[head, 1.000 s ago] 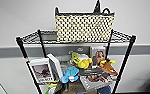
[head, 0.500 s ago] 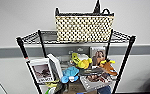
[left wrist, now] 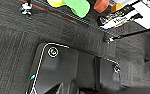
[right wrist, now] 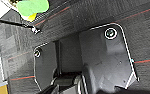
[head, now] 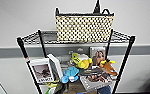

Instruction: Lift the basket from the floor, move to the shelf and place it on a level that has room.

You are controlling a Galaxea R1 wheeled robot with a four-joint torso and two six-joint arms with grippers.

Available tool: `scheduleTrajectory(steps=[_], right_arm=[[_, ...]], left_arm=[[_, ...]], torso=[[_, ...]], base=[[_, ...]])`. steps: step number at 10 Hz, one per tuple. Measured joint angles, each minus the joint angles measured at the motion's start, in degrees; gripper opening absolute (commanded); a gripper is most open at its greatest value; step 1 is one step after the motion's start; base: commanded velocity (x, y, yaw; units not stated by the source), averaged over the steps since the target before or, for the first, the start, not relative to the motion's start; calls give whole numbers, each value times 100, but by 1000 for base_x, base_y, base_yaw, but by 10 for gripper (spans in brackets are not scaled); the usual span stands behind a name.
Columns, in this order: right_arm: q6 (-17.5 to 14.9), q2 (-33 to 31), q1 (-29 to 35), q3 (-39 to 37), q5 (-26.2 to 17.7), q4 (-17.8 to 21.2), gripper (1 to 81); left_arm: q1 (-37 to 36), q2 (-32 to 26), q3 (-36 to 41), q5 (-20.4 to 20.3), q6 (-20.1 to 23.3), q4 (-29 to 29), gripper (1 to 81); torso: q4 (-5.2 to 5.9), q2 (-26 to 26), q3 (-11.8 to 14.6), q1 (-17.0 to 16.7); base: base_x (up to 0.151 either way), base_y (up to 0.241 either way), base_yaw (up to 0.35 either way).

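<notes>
The basket (head: 84,28) sits on the shelf's (head: 26,60) top level (head: 47,37), probably light, stiff wicker best held by its small end handles; neither gripper's state can be told.

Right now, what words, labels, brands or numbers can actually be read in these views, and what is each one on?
None can be read.
White picture box on the shelf: a dark line of print under its photo, too blurred to read.
Yellow tag among the toys: dark marks, illegible.
Flat black-and-white package in the left wrist view: dark lettering, too blurred to read.
The basket on the top level bears no text.
</notes>
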Motion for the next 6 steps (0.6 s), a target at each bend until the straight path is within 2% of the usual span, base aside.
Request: scheduleTrajectory(steps=[6], right_arm=[[-99, 936, -349, -1221, 44, -173, 811]], left_arm=[[284, 1168, -1381, -11, 2, 227, 811]], torso=[[0, -6, 2, -2]], base=[[0, 0, 0]])
